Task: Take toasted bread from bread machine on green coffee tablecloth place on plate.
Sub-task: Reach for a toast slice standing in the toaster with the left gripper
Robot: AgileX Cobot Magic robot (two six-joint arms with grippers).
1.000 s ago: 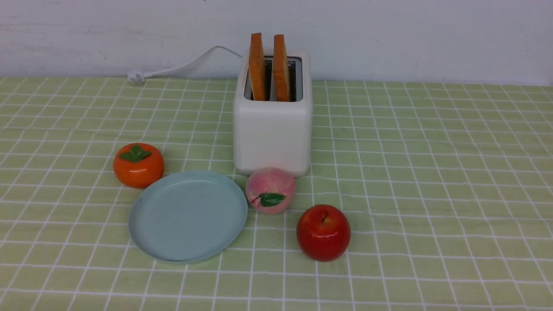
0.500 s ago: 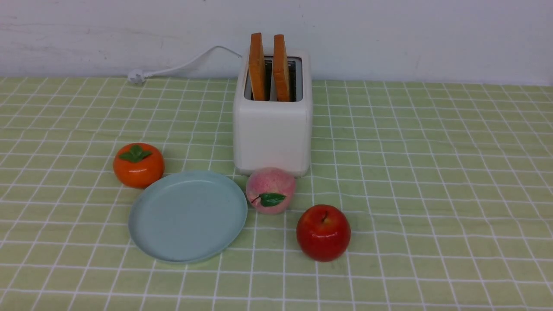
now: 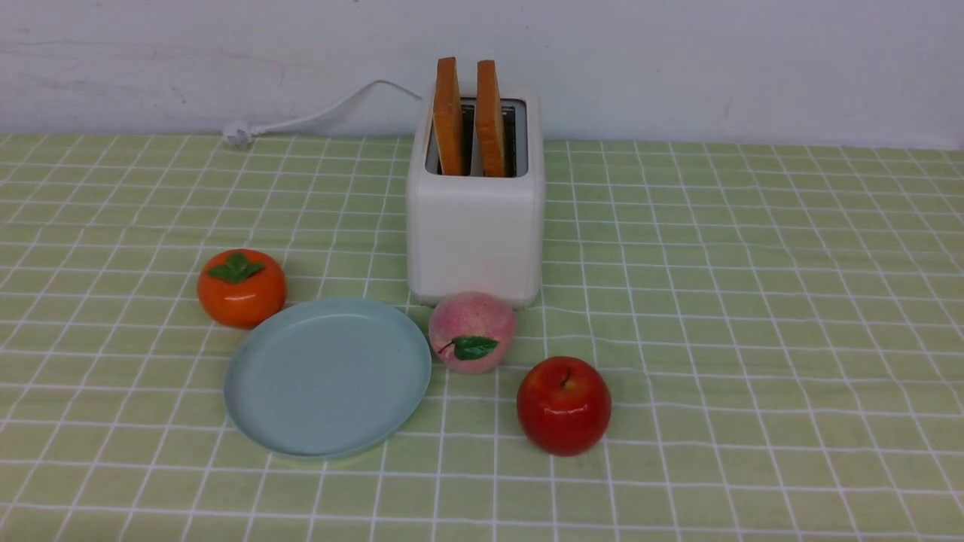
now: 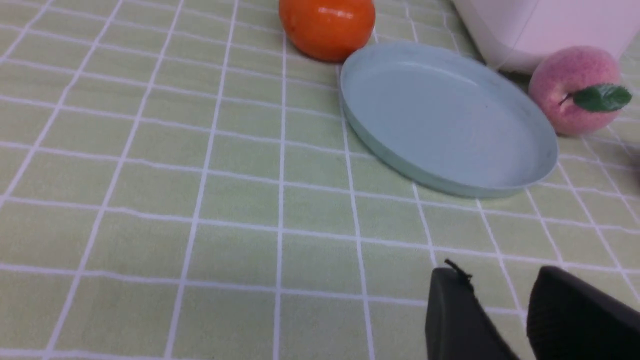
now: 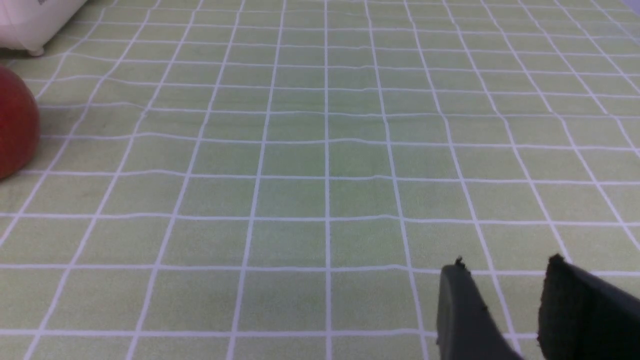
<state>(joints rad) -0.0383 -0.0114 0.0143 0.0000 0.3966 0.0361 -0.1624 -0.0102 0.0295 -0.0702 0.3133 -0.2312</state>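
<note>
Two toast slices (image 3: pixel 447 117) upright in toaster (image 3: pixel 474 241) slots, lower halves hidden inside. Plate (image 3: pixel 327 376) on tablecloth (image 3: pixel 753 301), front-left of toaster. Peach (image 3: pixel 471 331) hiding part of toaster base. Left gripper (image 4: pixel 500 274), right gripper (image 5: pixel 505 267): only fingertips in frame, parted, nothing between. Apple (image 5: pixel 15 130) cut off by right wrist view edge.

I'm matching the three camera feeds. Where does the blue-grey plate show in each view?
Front view: the plate lies left of centre, near the bottom, just in front of the bread machine.
Left wrist view: the plate sits between the persimmon and the peach.
Right wrist view: not in it.
Shared landmark: the bread machine's white body shows in all three, only a corner of it in the right wrist view.
</note>
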